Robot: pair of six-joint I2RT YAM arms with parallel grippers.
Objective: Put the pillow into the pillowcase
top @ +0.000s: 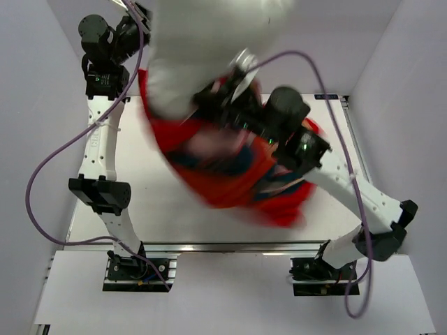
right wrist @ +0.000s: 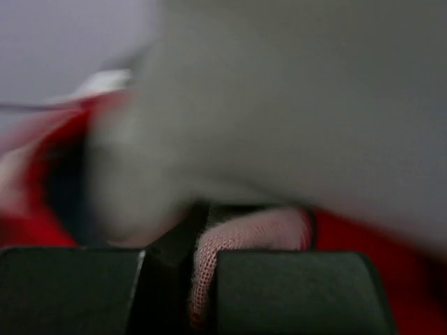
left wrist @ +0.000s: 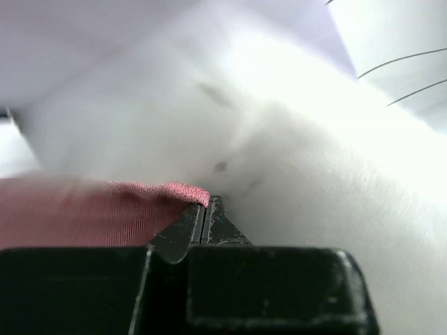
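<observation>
**Q:** What lay nearest at that moment?

**A:** Near you there was the bare table. Over its middle hung the pillowcase, red-orange with navy patches. It was blurred, and its loose closed end was toward the near right.

**Q:** And the right arm?

**A:** Your right gripper was at the middle of the table, at the far edge of the cloth. Its jaws were clamped on a fold of the pale pink reverse side of the pillowcase. The grey-white mass of the pillow was directly above and beyond the fingers.

**Q:** Where was the pillow?

**A:** The pillow was lifted at the far side, in the middle of the overhead view. Its near end met the mouth of the pillowcase. How deep it sat inside I could not tell, because of the blur. Its long axis seemed to run from the opening away to the far side.

**Q:** And the left arm?

**A:** Your left gripper was the farthest, at the far left. Its jaws were pressed together, and the hem of the pillowcase was pinched at the tips. The pillow touched the cloth just beyond them, on the right.

**Q:** What did the next move depend on?

**A:** In my judgement, on this: the pillow stood between your two grips and beyond both. So the cloth had to be pulled toward the far side, along the pillow. Both arms were about equally close to it.
</observation>
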